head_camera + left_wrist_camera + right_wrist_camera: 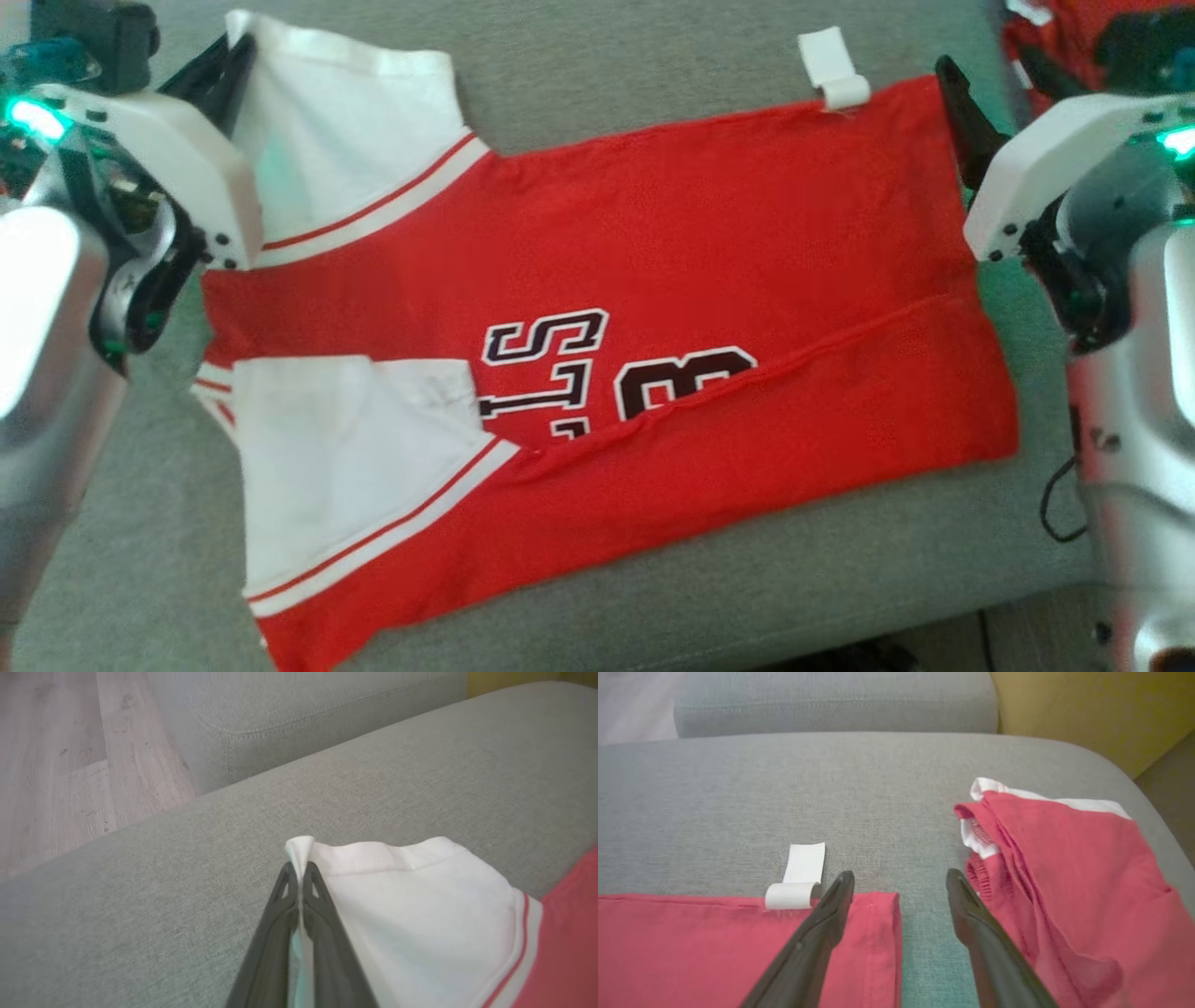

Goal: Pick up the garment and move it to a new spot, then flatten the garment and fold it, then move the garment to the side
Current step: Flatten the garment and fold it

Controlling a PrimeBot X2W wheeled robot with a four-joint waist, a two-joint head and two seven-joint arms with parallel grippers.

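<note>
The garment [653, 233] is a red jersey with white sleeves and dark lettering, lying spread on a grey sofa cushion [607, 56], its near long edge folded over. My left gripper [238, 47] is at the far left, shut on the hem corner of the far white sleeve [420, 896]. In the left wrist view the left gripper [299, 870] pinches a small peak of white cloth. My right gripper [900, 879] stands open at the garment's [691, 952] far right hem corner, one finger over the red cloth, the other over bare cushion. It also shows as the right gripper [980, 70].
A white tag [836, 65] sticks out from the hem, seen as the white tag [798, 877]. A second red garment [1064, 882] lies crumpled just right of my right gripper. Wood floor [56, 765] lies beyond the cushion's left edge. A back cushion [831, 700] runs behind.
</note>
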